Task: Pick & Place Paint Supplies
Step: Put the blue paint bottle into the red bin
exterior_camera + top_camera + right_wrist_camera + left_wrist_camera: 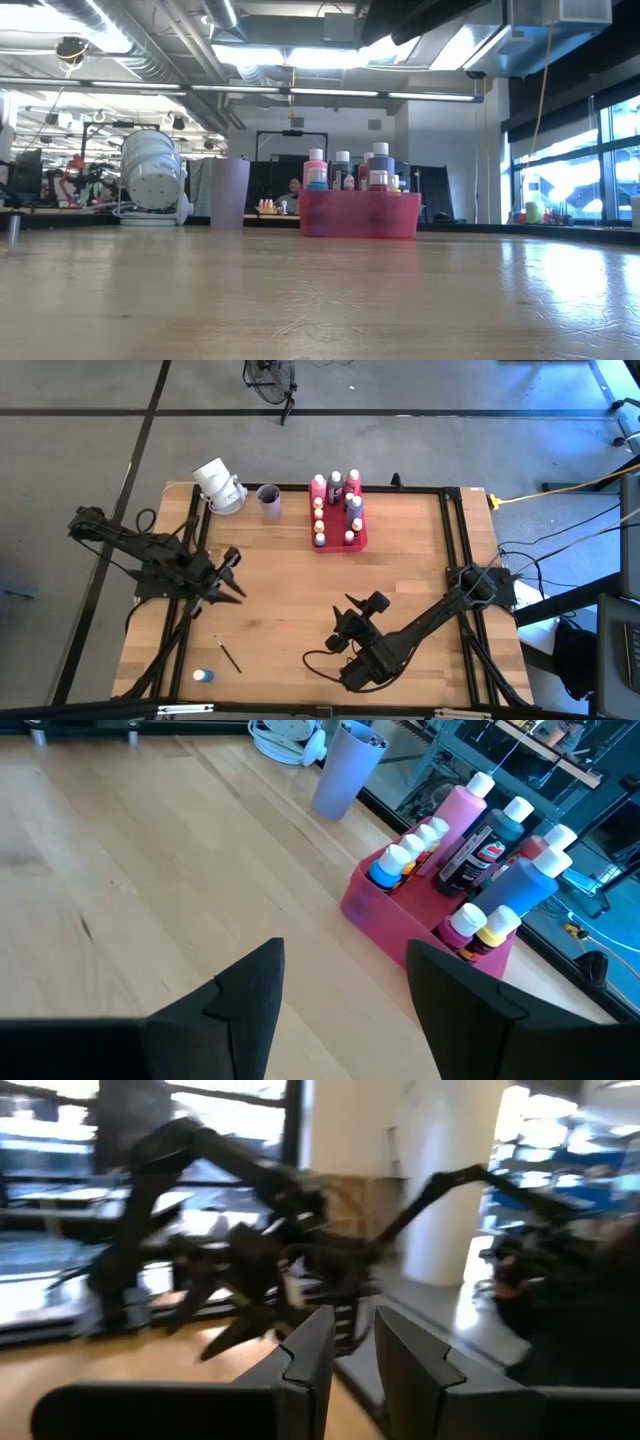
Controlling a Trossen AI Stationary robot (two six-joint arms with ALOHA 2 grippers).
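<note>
Left gripper raised over the table's left half, fingers set only slightly apart, a narrow gap between them, nothing held. Near the front left corner, lying loose on the wooden table: one small blue paint bottle on its side, and just beside it a thin dark paintbrush, apart from the bottle. At the back edge, a white rounded device on its side, then a lilac cup standing upright; inside cannot be told. Right of the cup, a pink-red tray crowded with upright light-capped paint bottles: small ones in a row along one side, taller pink, dark and blue ones behind. Right gripper over the table's front centre, well apart from the tray, fingers about half open, empty.
</note>
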